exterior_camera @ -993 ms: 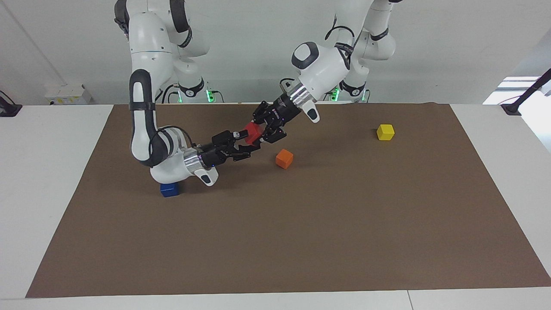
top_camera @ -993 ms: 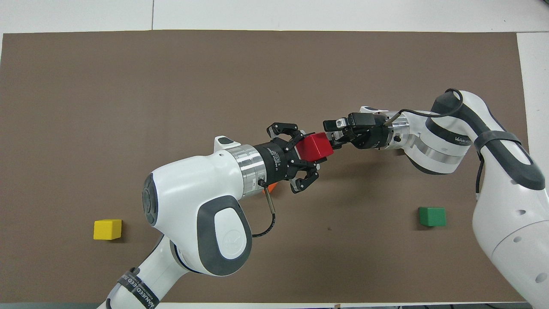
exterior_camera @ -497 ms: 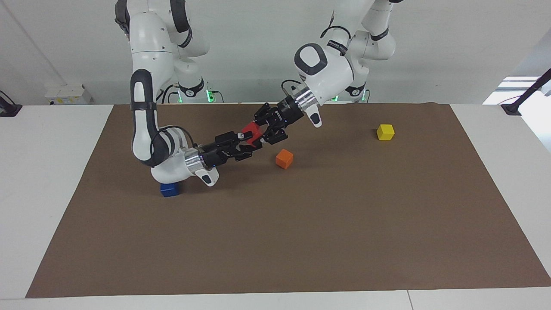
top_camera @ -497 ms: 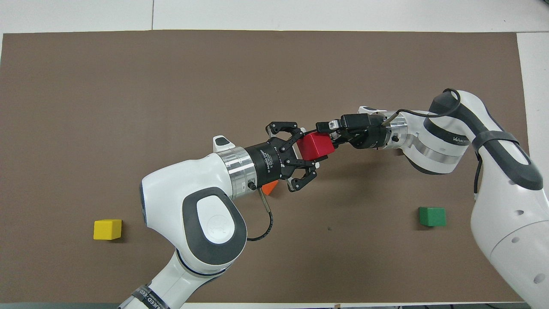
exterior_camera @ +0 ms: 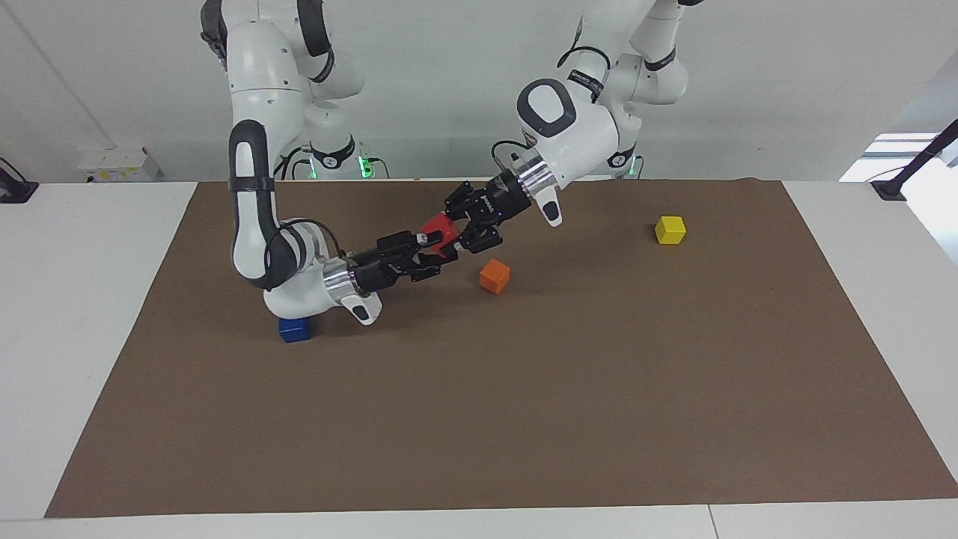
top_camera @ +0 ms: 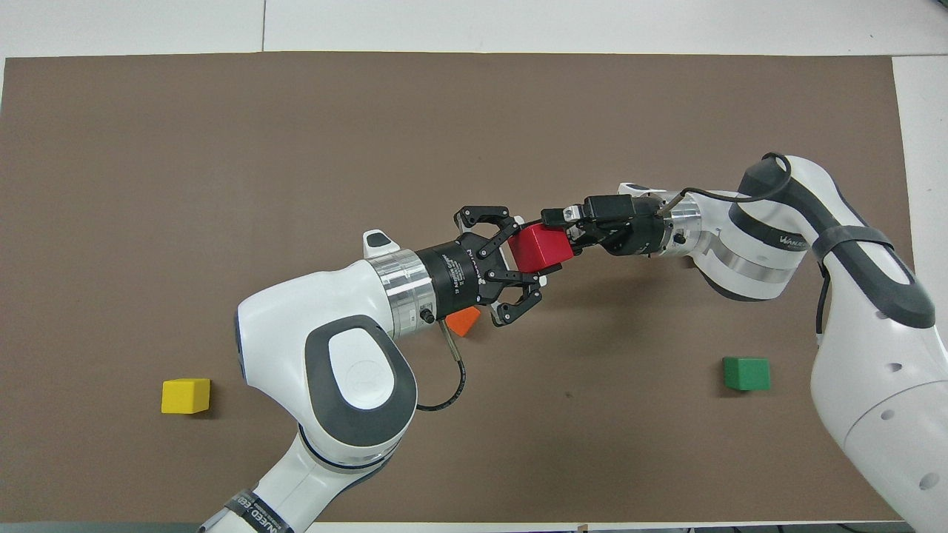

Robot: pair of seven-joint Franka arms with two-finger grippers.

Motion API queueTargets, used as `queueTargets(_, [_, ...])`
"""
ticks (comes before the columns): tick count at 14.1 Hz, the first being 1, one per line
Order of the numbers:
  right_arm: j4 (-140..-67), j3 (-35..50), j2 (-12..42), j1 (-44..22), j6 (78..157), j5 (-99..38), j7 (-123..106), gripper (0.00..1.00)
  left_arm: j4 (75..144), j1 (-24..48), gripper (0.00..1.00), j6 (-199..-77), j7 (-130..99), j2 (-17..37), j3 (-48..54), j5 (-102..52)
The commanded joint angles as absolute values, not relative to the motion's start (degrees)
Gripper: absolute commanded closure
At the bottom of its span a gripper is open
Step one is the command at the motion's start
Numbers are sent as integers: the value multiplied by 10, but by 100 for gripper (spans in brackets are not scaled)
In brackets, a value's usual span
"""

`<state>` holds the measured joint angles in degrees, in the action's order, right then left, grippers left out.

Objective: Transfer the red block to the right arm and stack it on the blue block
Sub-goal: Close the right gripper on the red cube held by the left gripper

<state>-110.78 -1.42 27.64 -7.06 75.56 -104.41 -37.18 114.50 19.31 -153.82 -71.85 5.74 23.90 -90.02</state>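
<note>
The red block [exterior_camera: 437, 225] hangs in the air between both grippers, over the mat near the orange cube; it also shows in the overhead view [top_camera: 541, 247]. My left gripper [exterior_camera: 458, 227] is shut on it, with a finger pad along each side [top_camera: 527, 256]. My right gripper [exterior_camera: 435, 254] comes from the other end and is open, its fingers at the block's free end [top_camera: 572, 240]. The blue block [exterior_camera: 295, 329] sits on the mat under the right arm's wrist, partly covered. It is hidden in the overhead view.
An orange cube [exterior_camera: 494, 276] lies on the brown mat [exterior_camera: 524, 419] just below the hand-over point, half covered by the left wrist in the overhead view [top_camera: 464, 323]. A yellow cube [exterior_camera: 670, 229] lies toward the left arm's end. A green cube [top_camera: 746, 373] lies beside the right arm.
The right gripper has moved in closer to the red block. The left arm has turned its wrist a little. The block has barely moved.
</note>
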Motion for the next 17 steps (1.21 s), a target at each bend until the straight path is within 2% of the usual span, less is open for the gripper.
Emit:
queueTargets(1, [-1106, -13, 276, -79, 775, -1058, -378, 20, 1148, 185, 100, -1519, -700, 54, 239, -918])
queueTargets(17, [-1107, -14, 261, -71, 749, -1057, -367, 22, 1153, 163, 100, -1477, -687, 54, 238, -918])
